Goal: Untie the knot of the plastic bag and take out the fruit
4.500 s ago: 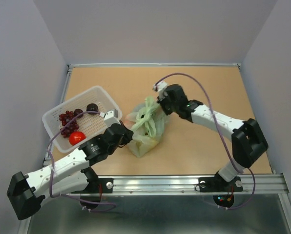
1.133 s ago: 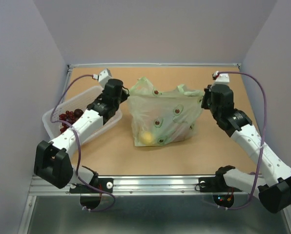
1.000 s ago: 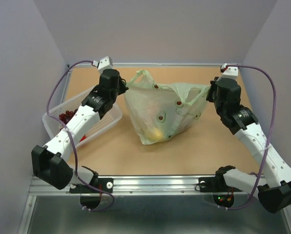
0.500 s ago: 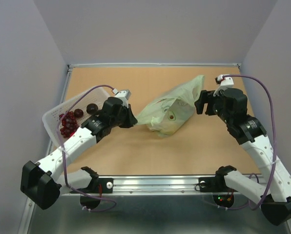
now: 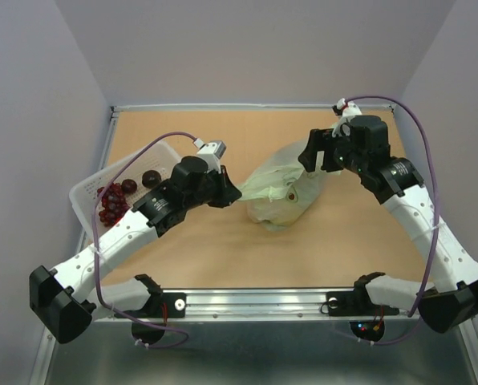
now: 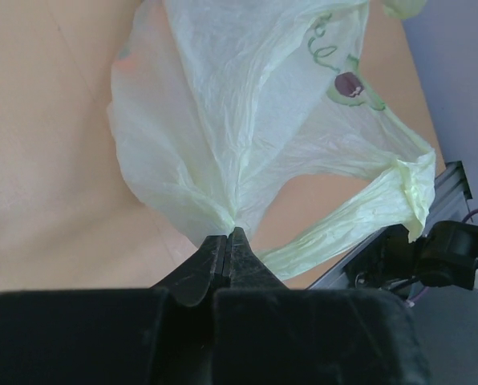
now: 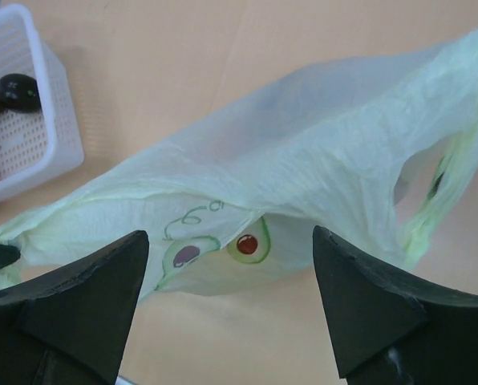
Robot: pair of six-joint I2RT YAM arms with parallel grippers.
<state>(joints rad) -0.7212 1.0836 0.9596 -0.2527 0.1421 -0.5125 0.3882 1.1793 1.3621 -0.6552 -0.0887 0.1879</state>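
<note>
The pale green plastic bag (image 5: 281, 192) lies slumped on the table's middle, printed with small avocado pictures. My left gripper (image 5: 232, 193) is shut on the bag's pinched left corner (image 6: 232, 216), and the plastic fans out from it. A loose handle strip (image 6: 359, 210) hangs free. The knot is out of view. No fruit can be made out through the plastic. My right gripper (image 5: 309, 157) hovers open just above the bag's far right end. In the right wrist view the bag (image 7: 319, 152) lies below its spread fingers (image 7: 91, 293), which touch nothing.
A white basket (image 5: 85, 195) stands at the left edge, holding a red grape bunch (image 5: 111, 205) and two dark plums (image 5: 151, 178). It also shows as the basket (image 7: 56, 136) in the right wrist view. The arm bases sit along the near metal rail (image 5: 255, 303).
A second ago both grippers held the bag stretched up between them. The right gripper has opened and let go. The bag has collapsed, and the left gripper has drawn its corner toward the middle.
</note>
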